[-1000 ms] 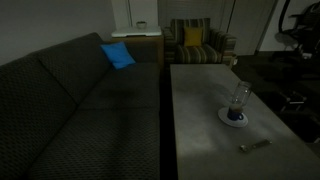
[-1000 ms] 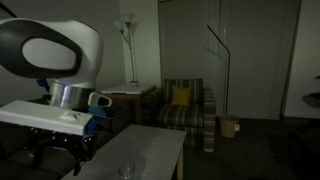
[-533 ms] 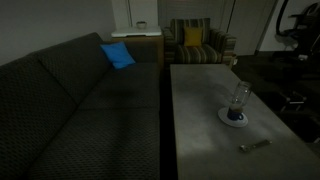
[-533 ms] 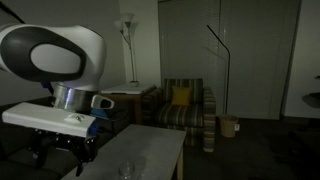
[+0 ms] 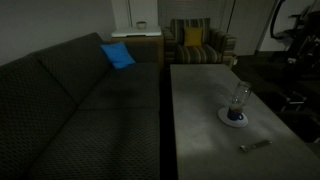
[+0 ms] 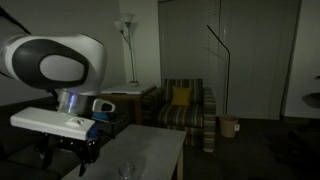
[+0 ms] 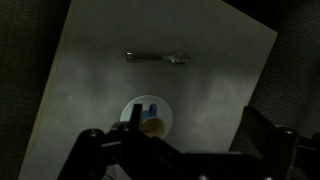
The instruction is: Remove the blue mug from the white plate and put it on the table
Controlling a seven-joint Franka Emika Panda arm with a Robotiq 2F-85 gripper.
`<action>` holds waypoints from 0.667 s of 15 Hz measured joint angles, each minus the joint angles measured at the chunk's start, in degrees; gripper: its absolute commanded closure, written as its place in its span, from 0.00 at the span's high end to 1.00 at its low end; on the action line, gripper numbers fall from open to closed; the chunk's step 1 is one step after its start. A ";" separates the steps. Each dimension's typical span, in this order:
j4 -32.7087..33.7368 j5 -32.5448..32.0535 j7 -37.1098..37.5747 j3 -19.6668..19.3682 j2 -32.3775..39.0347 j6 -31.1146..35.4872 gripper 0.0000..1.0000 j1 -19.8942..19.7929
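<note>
The blue mug (image 5: pixel 238 100) stands upright on the white plate (image 5: pixel 226 118) near the right edge of the light-grey table (image 5: pixel 200 110). In the wrist view I look down on the mug (image 7: pixel 151 120) and the plate (image 7: pixel 132 108). My gripper (image 7: pixel 195 130) hangs above the table, open and empty. Its left finger overlaps the plate's edge and its right finger is far to the right. In an exterior view the gripper (image 6: pixel 65 155) hangs above the table's near end, beside a clear glass jar's rim.
A thin grey stick-shaped object (image 5: pixel 255 146) lies on the table near the plate; it also shows in the wrist view (image 7: pixel 155 57). A dark sofa (image 5: pixel 70 110) with a blue cushion (image 5: pixel 118 55) runs along the table. A striped armchair (image 5: pixel 197 45) stands beyond it.
The arm has come down a little and shifted slightly right in an exterior view. The mug, plate and stick have not moved.
</note>
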 measured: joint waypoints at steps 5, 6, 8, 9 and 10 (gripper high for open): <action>10.71 -0.72 0.35 1.32 9.12 -1.08 1.00 -0.04; 13.27 -1.66 1.19 1.39 11.11 -1.80 1.00 0.06; 18.16 -4.16 3.56 1.37 14.72 -4.36 1.00 0.37; 20.12 -4.95 4.33 1.37 16.11 -5.65 1.00 0.52; 21.32 -5.23 4.61 1.37 16.98 -6.21 1.00 0.63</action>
